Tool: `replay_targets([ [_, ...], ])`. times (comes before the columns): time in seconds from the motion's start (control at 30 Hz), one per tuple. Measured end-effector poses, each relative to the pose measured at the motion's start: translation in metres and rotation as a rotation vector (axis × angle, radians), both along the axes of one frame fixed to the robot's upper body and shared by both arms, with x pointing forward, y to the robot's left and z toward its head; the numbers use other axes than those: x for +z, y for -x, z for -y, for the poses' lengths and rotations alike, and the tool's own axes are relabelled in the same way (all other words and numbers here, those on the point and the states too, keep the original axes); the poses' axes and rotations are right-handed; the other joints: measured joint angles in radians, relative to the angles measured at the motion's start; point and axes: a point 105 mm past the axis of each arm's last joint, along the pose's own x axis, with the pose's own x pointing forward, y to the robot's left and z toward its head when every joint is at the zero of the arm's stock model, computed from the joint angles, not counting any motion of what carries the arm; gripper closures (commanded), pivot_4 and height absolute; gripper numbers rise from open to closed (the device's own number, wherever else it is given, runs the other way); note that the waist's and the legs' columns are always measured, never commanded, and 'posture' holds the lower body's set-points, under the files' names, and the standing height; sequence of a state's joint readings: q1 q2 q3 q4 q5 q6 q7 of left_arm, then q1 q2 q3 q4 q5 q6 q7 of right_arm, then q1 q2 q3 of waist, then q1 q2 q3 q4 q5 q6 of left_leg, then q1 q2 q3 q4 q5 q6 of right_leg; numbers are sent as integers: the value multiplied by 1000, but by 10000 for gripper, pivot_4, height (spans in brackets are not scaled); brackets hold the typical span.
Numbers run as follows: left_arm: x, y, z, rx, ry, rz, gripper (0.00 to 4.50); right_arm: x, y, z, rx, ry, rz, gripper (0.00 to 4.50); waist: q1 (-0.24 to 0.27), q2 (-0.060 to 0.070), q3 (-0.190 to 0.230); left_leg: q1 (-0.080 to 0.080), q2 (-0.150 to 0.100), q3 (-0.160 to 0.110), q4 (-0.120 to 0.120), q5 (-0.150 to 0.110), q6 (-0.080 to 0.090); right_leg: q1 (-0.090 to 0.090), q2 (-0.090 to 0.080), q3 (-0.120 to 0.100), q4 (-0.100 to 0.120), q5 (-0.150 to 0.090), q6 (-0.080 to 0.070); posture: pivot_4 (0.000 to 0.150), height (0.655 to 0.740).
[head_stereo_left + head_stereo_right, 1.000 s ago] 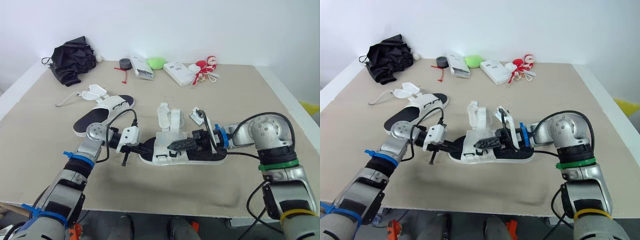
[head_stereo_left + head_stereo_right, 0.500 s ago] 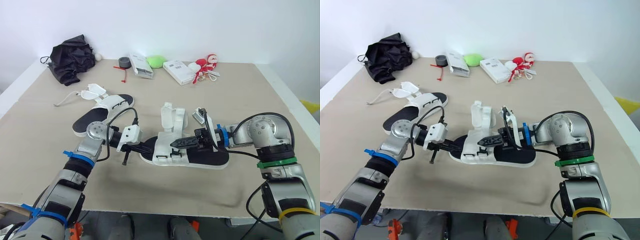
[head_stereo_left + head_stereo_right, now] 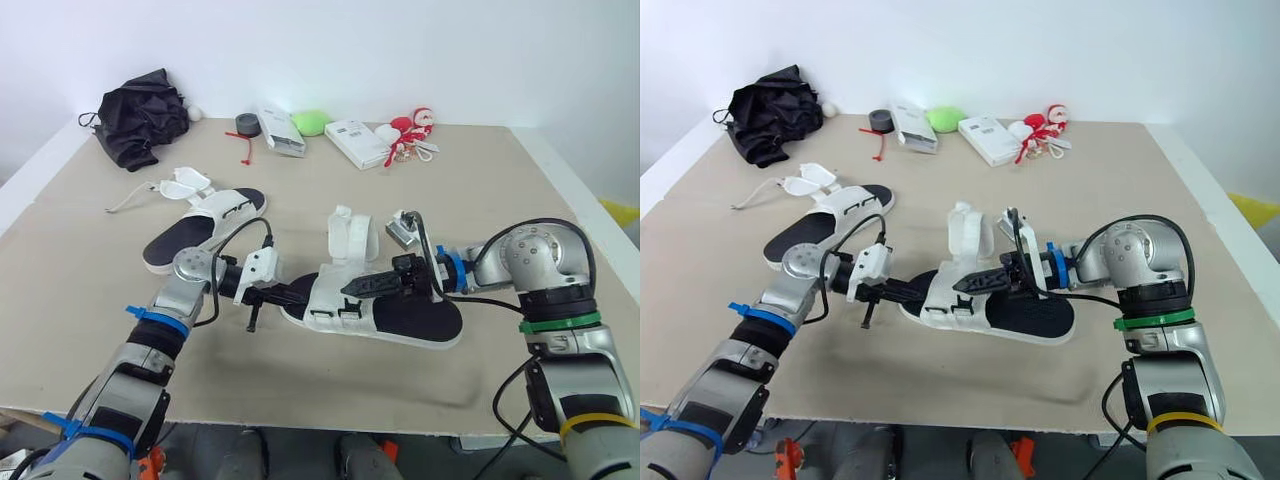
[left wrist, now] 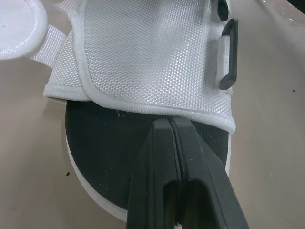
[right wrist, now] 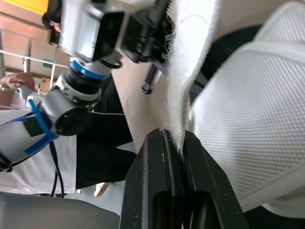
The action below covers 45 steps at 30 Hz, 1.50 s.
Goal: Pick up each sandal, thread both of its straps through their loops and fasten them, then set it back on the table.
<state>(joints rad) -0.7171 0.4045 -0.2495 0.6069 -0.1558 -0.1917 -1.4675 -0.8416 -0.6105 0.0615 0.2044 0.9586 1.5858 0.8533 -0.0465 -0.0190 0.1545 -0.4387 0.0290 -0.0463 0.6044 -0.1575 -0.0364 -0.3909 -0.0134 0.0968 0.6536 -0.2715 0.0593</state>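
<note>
A white sandal with a black sole point(image 3: 410, 315) lies at the table's middle. One of its straps point(image 3: 350, 232) stands up from the upper. My right gripper point(image 3: 352, 289) reaches over the sandal from the right and is shut on a fuzzy white strap point(image 5: 186, 71). My left gripper point(image 3: 303, 295) is shut, its tips resting on the black insole at the toe, against the edge of the white mesh upper point(image 4: 143, 52). A black loop point(image 4: 228, 62) sits on that upper. The second sandal point(image 3: 205, 228) lies at the left with its straps point(image 3: 185, 185) spread open.
Along the back of the table point(image 3: 490, 200) lie a black cloth bundle point(image 3: 145, 125), a tape roll point(image 3: 248, 125), two white boxes point(image 3: 283, 132) point(image 3: 357, 145), a green object point(image 3: 312, 123) and a red-and-white toy point(image 3: 410, 135). The table's right edge is near my right arm.
The middle sandal has slid a little to the right, its heel swinging toward the front edge, along with my right gripper and the strap. My left gripper stays at the toe.
</note>
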Motion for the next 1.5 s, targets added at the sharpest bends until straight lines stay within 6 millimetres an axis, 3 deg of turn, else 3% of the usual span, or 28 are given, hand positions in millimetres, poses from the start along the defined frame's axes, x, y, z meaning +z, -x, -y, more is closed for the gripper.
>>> replay_targets([
  [0.37, -1, 10, -6, 15, -12, 21, 45000, -2, -13, 8, -44, 10, 28, 44410, -4, 0, 0, 1, 1, 0, 0, -2, 3, -1, 2, 1, 4, -1, -3, 1500, 7380],
  [0.63, -1, 16, -8, 34, -14, 21, 45000, -9, -12, 3, -19, 26, 6, 44410, -4, 0, 0, 2, 1, 0, 0, -3, 5, -3, 2, 0, 11, -4, -8, 1500, 7380],
  [0.97, -2, 16, -9, 36, -14, 38, 45000, 3, 2, -11, 64, -37, -53, 44410, -4, 0, 0, 3, 1, 0, 0, -3, 5, -3, 2, 0, 13, -5, -10, 1500, 7380],
  [1.27, -3, 15, -9, 33, -18, 43, 45000, -9, 3, -10, 40, 19, -52, 44410, -4, 0, 0, 5, 1, 0, 1, -3, 5, -1, 3, 0, 13, -6, -8, 1500, 7380],
  [1.37, -2, 14, -9, 33, -20, 45, 45000, -3, -10, -9, -5, 8, -55, 44410, -5, 0, 0, 6, 1, 1, 1, -3, 5, 0, 3, 1, 14, -6, -8, 1500, 7380],
  [1.4, -2, 14, -10, 34, -20, 44, 45000, 2, -15, -9, -18, -2, -45, 44410, -4, 0, 0, 7, 1, 1, 1, -3, 5, 0, 3, 1, 14, -6, -8, 1500, 7380],
  [1.43, -3, 14, -9, 34, -20, 44, 45000, 20, -23, -7, -42, -44, -14, 44410, -4, 0, 0, 7, 2, 0, 1, -3, 5, 0, 3, 1, 14, -6, -8, 1500, 7380],
  [1.5, -3, 14, -9, 32, -21, 42, 45000, 29, -25, -6, -45, -65, 5, 44410, -4, 0, 0, 7, 2, 0, 1, -3, 5, 1, 3, 1, 14, -6, -8, 1500, 7380],
])
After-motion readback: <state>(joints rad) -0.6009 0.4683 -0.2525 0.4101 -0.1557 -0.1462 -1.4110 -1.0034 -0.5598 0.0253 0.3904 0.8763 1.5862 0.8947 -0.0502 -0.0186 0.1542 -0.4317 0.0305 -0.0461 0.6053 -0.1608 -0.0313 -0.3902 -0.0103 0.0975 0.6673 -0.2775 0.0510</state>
